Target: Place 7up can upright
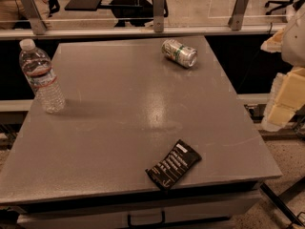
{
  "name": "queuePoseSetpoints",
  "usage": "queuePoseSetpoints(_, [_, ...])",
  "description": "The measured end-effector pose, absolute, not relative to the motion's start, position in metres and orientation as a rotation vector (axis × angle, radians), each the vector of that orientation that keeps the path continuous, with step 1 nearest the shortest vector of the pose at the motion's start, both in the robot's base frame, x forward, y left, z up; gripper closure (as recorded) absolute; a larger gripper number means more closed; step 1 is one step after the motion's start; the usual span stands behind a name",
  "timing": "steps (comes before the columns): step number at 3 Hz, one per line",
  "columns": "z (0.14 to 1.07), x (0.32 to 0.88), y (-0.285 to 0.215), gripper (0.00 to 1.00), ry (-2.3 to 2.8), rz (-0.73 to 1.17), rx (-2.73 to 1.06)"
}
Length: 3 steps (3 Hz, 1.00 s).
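Note:
The 7up can [178, 53] is a small silver can with green markings. It lies on its side at the far middle-right of the grey table [119, 128], one shiny end facing front right. My gripper [282, 101] shows as pale yellow and white parts at the right edge of the view, off the table's right side. It is well apart from the can, to the can's right and nearer to me. It holds nothing that I can see.
A clear plastic water bottle [42, 78] stands upright near the table's left edge. A flat black snack wrapper [173, 164] lies near the front edge. A rail with posts [158, 11] and glass panels runs behind the table.

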<state>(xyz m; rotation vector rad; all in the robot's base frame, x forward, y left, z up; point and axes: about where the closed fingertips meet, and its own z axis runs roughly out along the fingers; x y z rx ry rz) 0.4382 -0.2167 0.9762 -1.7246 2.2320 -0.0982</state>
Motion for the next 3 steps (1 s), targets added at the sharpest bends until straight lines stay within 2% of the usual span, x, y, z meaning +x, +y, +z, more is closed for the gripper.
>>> queuePoseSetpoints(2, [0.979,0.461,-0.213,0.00,2.260,-0.086,-1.685])
queuePoseSetpoints(3, [0.981,0.503,-0.204,0.00,2.296,-0.042,-1.609])
